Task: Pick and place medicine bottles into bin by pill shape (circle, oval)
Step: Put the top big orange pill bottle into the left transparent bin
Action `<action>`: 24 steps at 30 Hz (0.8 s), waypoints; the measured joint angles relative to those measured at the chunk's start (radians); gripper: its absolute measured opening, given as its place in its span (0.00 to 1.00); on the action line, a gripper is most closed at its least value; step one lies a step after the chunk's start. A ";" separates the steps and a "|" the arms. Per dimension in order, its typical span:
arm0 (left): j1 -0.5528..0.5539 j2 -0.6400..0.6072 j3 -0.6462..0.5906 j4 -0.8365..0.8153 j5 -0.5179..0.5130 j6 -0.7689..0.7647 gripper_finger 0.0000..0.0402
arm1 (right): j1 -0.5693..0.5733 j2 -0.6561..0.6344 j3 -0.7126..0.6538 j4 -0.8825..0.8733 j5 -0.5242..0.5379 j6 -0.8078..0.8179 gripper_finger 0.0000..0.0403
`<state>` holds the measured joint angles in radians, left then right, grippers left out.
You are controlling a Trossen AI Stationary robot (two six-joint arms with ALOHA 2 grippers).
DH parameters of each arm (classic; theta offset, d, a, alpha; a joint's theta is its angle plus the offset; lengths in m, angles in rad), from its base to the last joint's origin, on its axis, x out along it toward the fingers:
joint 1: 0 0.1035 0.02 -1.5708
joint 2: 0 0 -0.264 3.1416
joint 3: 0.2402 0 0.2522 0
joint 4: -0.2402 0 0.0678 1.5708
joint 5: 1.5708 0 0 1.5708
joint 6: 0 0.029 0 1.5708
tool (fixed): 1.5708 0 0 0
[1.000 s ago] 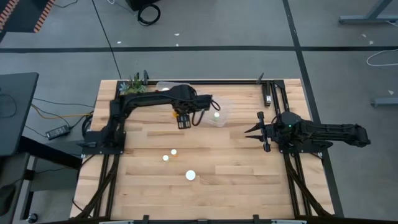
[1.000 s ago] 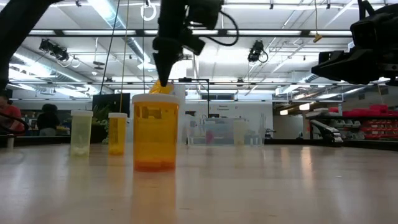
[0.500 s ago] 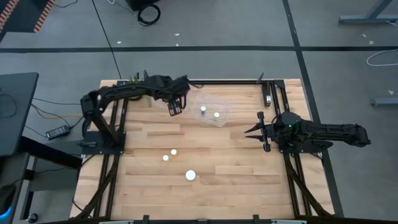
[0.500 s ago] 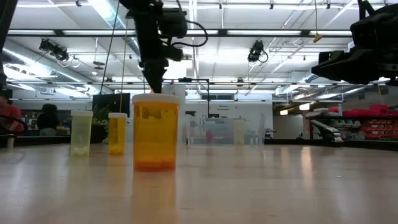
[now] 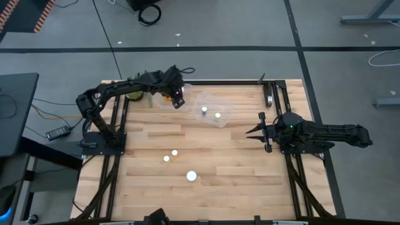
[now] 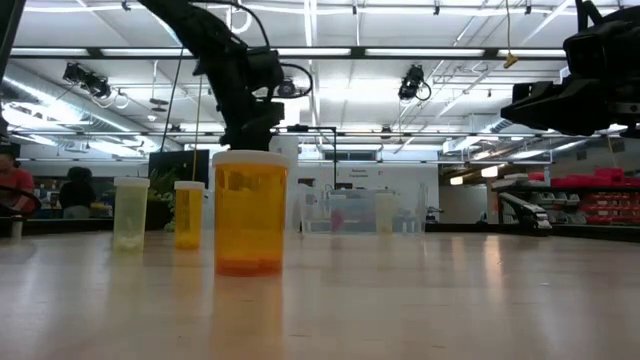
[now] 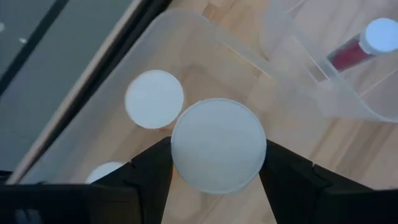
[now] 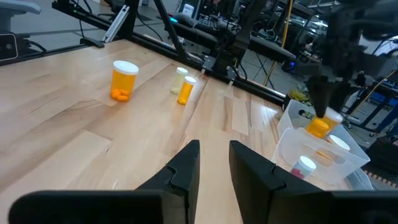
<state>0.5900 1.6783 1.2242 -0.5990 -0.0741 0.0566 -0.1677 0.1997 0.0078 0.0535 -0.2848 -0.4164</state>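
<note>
Nearest to us in the low view stood one big orange bottle [image 6: 249, 212] with a white cap, upright on the wooden tabletop [image 6: 420, 300]. A little farther back stood two much smaller bottles, one orange [image 6: 188, 214] and one pale [image 6: 130, 212], side by side and apart from the big one. From above we saw these three as white caps in the middle of the tabletop.

Farther back, near the far edge, sat two clear bins, touching each other. The right bin [image 5: 215, 110] held two small bottles. Over the left bin [image 5: 164, 100] hung the left pincer [image 7: 219, 163]. Its two dark fingers [image 7: 152, 171] pressed on both sides of a big white-capped bottle [image 7: 219, 144], so it was holding that one. Two more white caps lay in the bin under it.

The right pincer [image 5: 253, 132] waited at the right side of the tabletop, its fingers a small way apart and holding nothing.
</note>
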 joint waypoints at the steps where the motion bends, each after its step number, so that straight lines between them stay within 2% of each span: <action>1: 0.004 0.000 -0.016 0.024 0.011 -0.005 0.57 | 0.000 0.000 0.000 0.000 0.000 0.000 0.23; 5: 0.010 0.001 -0.073 0.112 0.051 -0.028 0.56 | 0.000 0.000 0.000 0.000 0.000 0.000 0.23; 13: -0.001 0.001 -0.187 0.209 0.064 -0.053 0.57 | 0.000 0.000 0.000 0.000 0.000 0.000 0.23; 24: -0.012 0.001 -0.213 0.269 0.063 -0.072 0.57 | 0.000 0.000 0.000 0.000 0.000 0.000 0.23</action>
<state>0.5781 1.6794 1.0115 -0.3302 -0.0113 -0.0158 -0.1677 0.1997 0.0078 0.0536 -0.2848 -0.4162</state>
